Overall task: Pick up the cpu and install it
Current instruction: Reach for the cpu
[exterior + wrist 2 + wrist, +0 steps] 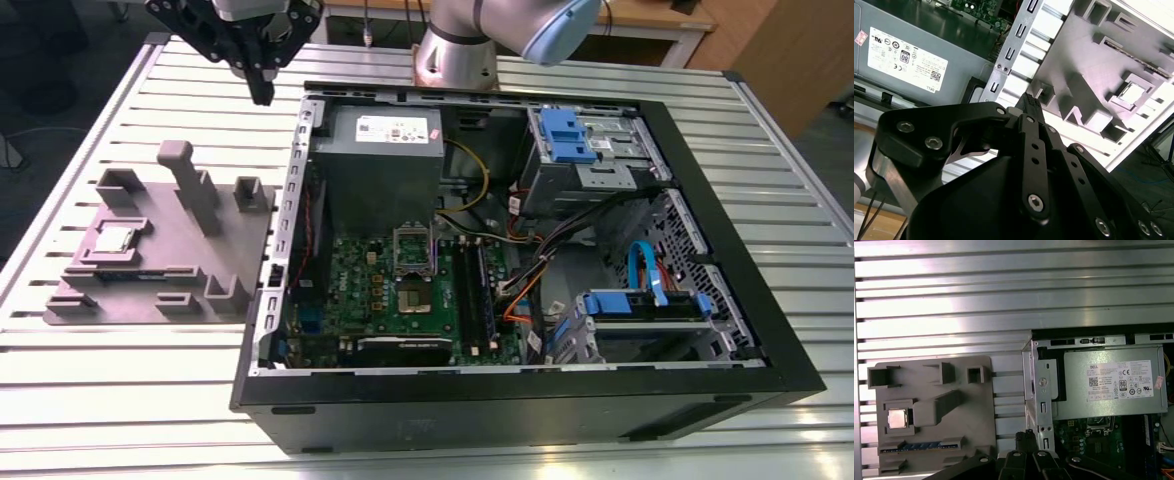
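While the cpu [116,238] lies flat, shiny side up, in a shallow square pocket of the grey printed fixture [200,262] at the exterior view's left, the gripper [263,92] hangs in the upper left of that frame. It is above the slatted metal table [80,400], beyond the fixture's far edge and just outside the corner of the open computer case [534,410]. Its claw is drawn together to a single dark tip and carries nothing, and it stands well apart from the chip.

The pocket's raised walls appear meant to hold the chip square and in a known spot, with its edges free for a grasp from above. The fixture sits just beside the case, probably to keep the carry short.

The case lies on its side with the panel off, so the green motherboard [360,290] faces upward. The socket [415,265] sits near the middle of the frame, below the grey power supply [380,150]. It looks empty, so the install is not yet done; whether its metal frame is swung open I cannot tell.

In the first wrist view the cpu [897,418] shows as a pale square in its pocket, and the closed fingertip [1026,436] sits near the case's metal corner bracket. So the arm seems parked high for an overview of both chip and socket.
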